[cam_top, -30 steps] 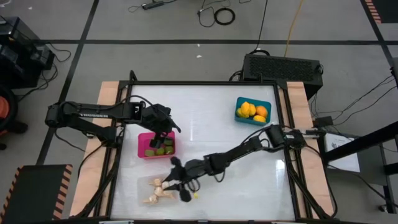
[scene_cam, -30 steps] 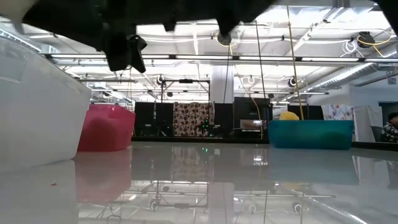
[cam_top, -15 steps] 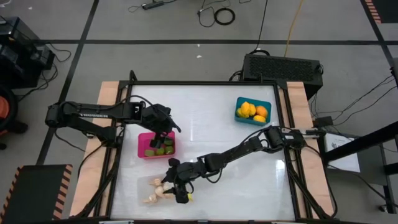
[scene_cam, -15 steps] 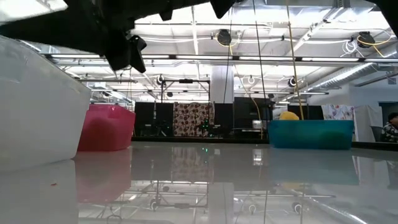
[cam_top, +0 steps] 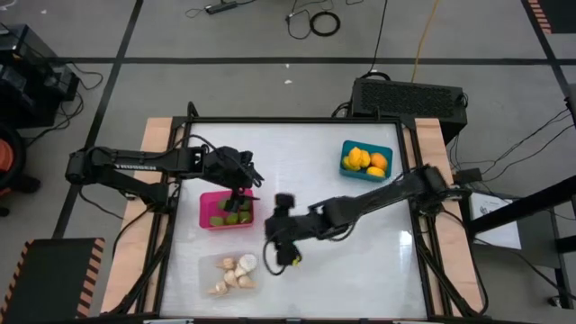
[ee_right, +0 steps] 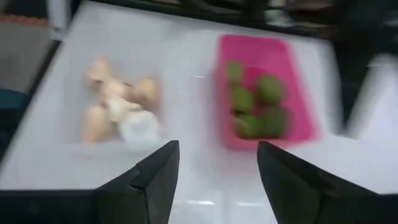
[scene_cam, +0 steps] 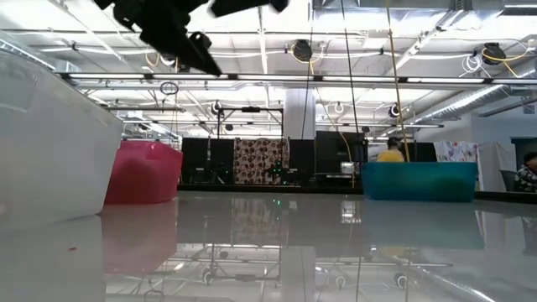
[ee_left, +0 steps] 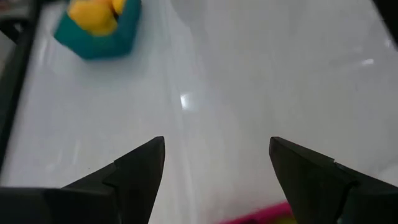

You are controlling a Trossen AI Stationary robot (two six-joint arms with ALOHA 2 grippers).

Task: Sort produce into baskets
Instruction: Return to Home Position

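My left gripper (cam_top: 241, 180) is open and empty above the far edge of the magenta pink basket (cam_top: 225, 211), which holds several olive-green fruits (ee_right: 256, 104). My right gripper (cam_top: 277, 241) is open and empty above bare table, right of the pink basket and of the clear basket (cam_top: 231, 273). The clear basket holds several whitish garlic bulbs (ee_right: 118, 106). The teal basket (cam_top: 366, 160) at the far right holds yellow-orange fruits (cam_top: 364, 159). My left gripper's fingers (ee_left: 146, 165) stand wide apart, and so do my right gripper's fingers (ee_right: 158, 177).
The white tabletop (cam_top: 315, 180) lies bare between the teal basket and the two baskets on the left. Wooden rails (cam_top: 162, 135) run along the table's left and right sides. In the low view the clear basket (scene_cam: 50, 151) stands nearest, the pink basket (scene_cam: 143, 172) behind it.
My right gripper has drawn back from over the clear basket, toward the table's right and far edges and upward. A white bulb now lies in the clear basket where the gripper stood.
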